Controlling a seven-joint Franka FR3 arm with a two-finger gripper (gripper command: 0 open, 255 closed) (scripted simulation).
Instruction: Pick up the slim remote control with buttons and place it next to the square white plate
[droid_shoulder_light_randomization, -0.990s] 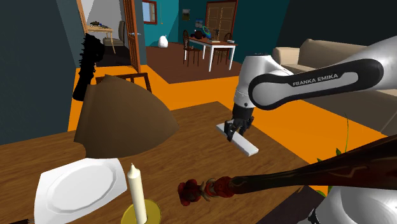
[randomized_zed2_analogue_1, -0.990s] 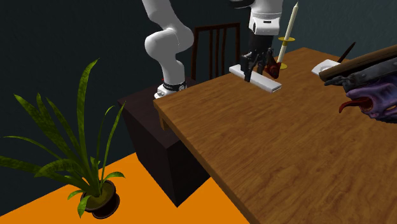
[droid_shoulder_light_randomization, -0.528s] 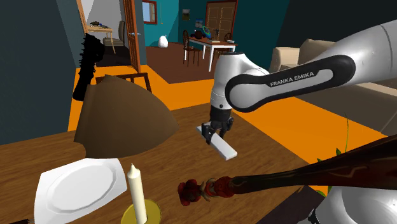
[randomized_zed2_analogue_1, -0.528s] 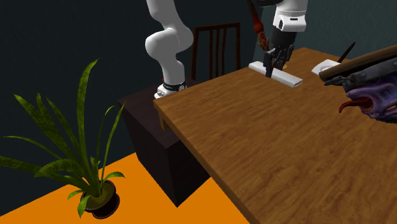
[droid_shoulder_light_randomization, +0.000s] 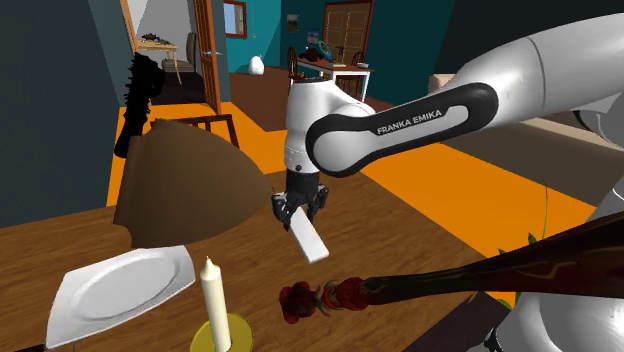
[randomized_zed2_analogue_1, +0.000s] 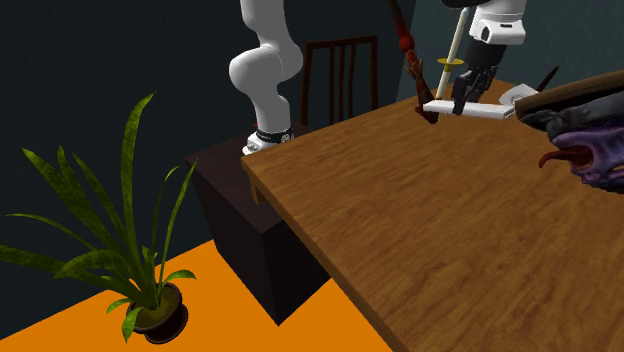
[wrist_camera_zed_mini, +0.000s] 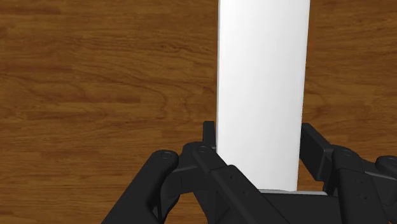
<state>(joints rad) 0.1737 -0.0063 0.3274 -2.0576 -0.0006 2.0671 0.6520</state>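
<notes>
Above table (droid_shoulder_light_randomization: 400, 238), clasped inside gripper (droid_shoulder_light_randomization: 298, 206): white remote (droid_shoulder_light_randomization: 309, 239).

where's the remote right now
The white remote is clasped in the gripper over the wooden table, near the shoulder view's middle, right of the square white plate and the candle.

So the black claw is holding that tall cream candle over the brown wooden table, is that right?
Not quite. The black gripper is shut on a slim, plain white remote control, not the tall cream candle, which stands apart on the brown wooden table. The wrist view shows the remote clasped between the fingers, over the table.
</notes>
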